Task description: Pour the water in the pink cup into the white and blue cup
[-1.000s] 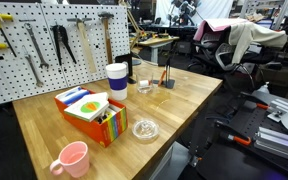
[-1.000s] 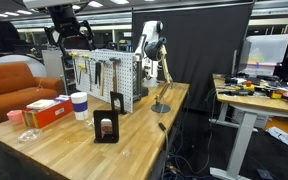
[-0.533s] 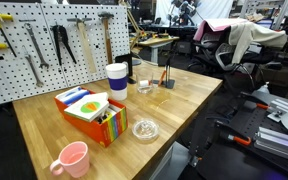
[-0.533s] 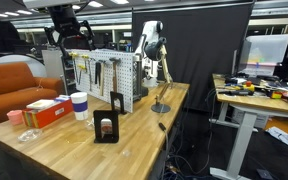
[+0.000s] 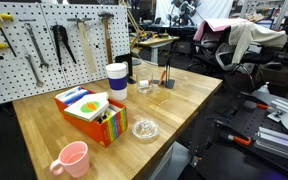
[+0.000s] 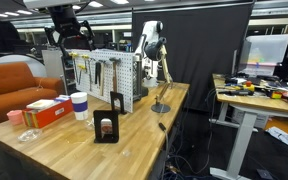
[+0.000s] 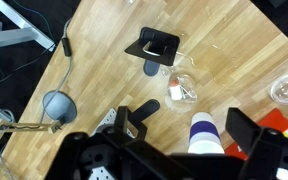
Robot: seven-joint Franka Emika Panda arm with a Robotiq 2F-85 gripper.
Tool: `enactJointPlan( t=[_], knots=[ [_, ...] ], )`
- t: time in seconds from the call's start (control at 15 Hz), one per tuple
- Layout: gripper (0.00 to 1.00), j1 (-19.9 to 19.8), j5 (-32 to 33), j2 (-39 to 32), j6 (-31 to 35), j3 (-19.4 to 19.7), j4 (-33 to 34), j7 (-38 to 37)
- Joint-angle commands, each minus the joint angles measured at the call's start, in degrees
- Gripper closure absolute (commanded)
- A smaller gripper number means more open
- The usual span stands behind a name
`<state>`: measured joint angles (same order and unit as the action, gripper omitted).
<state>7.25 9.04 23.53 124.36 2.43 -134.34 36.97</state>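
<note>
Nothing has moved: open-jawed gripper [image 7: 189,128] hovers high. Small light-pink handled mug [image 5: 72,158] sits near orange box [image 5: 89,112]; tall white, blue-banded cup [image 5: 116,78] just beside it. Misjudged descent could topple the mug, spilling water.

Pink cup [image 5: 72,158], lower left: plain light pink. White and blue cup [image 5: 117,84]: white, dark blue bands. Box [image 5: 105,128] orange.
</note>
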Motion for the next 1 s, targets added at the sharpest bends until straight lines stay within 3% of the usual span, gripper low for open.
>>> enactJointPlan(
  t=[0.0, 0.4, 0.93],
  knots=[
    [0.0, -0.8, 1.7, -2.5, 2.6, -0.2, 0.1, -0.3],
    [0.0, -0.6, -0.9, -8.1, 3.8, 0.0, -3.6, 0.0],
    [0.0, -0.8, -1.3, -8.8, 2.6, -0.6, -3.9, -0.3]
  ],
)
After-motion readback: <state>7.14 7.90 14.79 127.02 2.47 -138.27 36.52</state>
